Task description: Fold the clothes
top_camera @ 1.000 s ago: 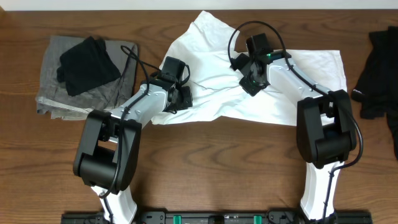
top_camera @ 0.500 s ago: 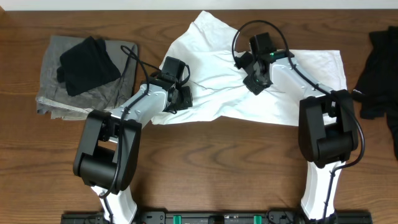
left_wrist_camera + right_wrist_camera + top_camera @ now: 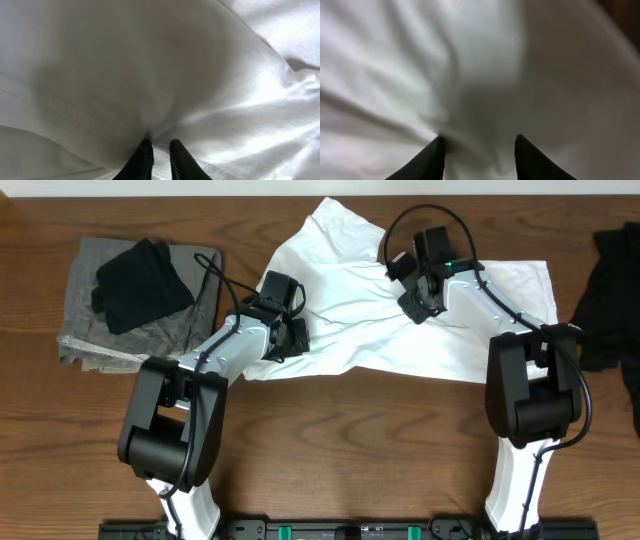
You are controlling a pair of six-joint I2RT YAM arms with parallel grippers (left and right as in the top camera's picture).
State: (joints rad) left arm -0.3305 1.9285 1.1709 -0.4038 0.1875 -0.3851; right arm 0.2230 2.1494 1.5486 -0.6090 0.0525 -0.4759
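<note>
Left end effector (image 3: 160, 143) slightly parted over the white T-shirt (image 3: 340, 290) — right end effector (image 3: 479, 138) parted over it.

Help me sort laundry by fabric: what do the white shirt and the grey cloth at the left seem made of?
The white shirt: thin matte fabric, likely cotton; it lies in soft creases without sheen. The grey cloth: mottled, matte fabric, perhaps a heathered knit; its weave is too small to tell.
</note>
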